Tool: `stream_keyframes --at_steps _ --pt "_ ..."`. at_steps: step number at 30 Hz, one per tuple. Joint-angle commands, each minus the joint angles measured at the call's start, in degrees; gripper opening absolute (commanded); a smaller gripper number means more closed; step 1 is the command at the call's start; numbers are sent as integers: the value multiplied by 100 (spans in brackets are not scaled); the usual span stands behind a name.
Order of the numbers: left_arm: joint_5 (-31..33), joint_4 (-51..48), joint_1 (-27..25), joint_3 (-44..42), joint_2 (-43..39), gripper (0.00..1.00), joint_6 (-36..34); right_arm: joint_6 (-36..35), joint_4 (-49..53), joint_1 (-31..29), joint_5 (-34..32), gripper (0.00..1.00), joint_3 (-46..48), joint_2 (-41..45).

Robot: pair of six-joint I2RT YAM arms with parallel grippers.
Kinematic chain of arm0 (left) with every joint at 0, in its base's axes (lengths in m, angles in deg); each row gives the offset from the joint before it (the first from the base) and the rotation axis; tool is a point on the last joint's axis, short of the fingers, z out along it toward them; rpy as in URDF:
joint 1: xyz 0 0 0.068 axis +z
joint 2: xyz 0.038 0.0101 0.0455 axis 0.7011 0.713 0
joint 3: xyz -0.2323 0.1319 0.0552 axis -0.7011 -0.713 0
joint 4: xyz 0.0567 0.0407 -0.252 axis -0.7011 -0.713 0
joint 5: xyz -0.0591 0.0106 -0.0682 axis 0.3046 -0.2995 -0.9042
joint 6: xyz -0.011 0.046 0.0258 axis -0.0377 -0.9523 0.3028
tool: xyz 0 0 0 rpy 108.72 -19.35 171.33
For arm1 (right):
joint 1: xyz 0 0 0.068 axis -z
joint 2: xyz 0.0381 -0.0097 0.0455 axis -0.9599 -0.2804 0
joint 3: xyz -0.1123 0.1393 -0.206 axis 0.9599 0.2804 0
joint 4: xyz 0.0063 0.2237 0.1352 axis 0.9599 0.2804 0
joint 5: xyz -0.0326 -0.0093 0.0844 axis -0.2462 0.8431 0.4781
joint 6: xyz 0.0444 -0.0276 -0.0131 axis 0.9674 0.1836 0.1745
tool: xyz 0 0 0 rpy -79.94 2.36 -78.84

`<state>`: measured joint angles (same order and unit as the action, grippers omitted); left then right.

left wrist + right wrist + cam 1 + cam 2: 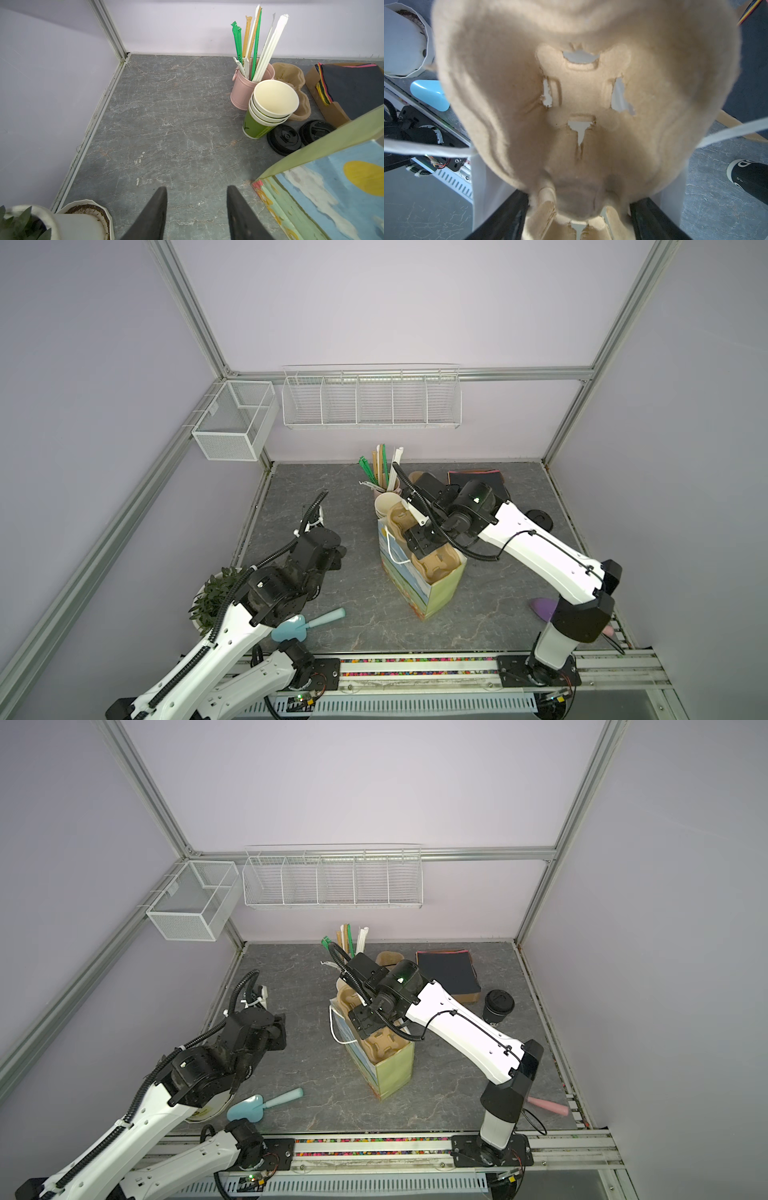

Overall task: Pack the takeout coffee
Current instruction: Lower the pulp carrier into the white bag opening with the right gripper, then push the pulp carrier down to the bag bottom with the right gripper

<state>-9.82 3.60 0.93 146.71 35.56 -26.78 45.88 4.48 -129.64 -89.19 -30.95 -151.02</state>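
robot lab test cell dressed up as a café counter. What gives it away: aluminium extrusion frame [197,319] with plain lilac wall panels [395,302], left arm [232,635] and right arm [540,547] bolted to a base rail [415,668] along the front of a stone-look bench [478,614]. The rest is staged props: pink bucket of wrapped straws [247,91], stack of paper cups [268,108], loose black lids [284,139], cardboard box of napkins [334,113], lidded takeout cup [498,1006], paper bag [446,591] with a pulp cup carrier [436,564] poking out. Wire rack [370,402] and mesh basket [232,423] hung on the walls, potted plant [212,597] in the near corner
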Motion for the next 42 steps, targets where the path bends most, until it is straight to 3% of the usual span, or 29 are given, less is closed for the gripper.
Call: stream_keyframes --at_steps 1,42 --pt "42 -197 30 -17 15 48 -89 -120 203 -39 67 77 174 60" --pt "-15 -232 36 21 281 47 -153 -156 -338 -34 258 77 1477 -87"
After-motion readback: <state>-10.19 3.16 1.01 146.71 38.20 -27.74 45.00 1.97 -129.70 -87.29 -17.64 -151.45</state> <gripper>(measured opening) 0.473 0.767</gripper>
